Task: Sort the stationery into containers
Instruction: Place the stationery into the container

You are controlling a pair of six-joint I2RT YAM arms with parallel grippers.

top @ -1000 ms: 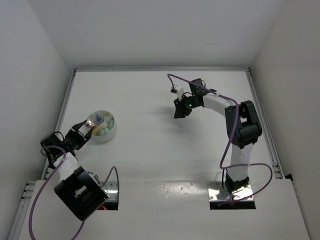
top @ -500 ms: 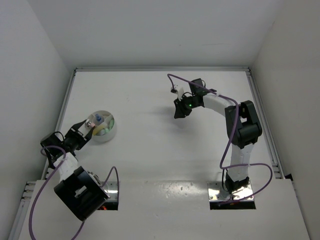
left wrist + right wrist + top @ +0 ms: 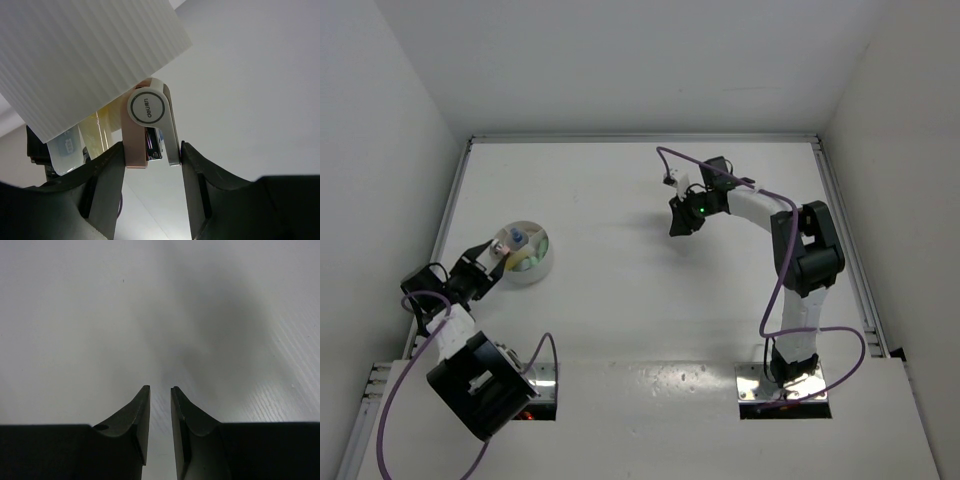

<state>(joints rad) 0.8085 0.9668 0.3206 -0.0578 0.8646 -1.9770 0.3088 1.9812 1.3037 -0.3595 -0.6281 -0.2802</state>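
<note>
— What has the left gripper (image 3: 151,150) got?
— It is clamped on a pink-and-white block (image 3: 148,107) with a round ringed label, one finger pressed to each side. Seen from above, that gripper sits at the left rim of the white bowl (image 3: 536,272), which has stationery (image 3: 518,237) inside.
— What does the overhead view miss?
— The label and the grip itself; only the wrist camera shows them. The right gripper (image 3: 159,392), its fingers drawn nearly together, hangs over the desk (image 3: 620,300), well apart from the bowl.
</note>
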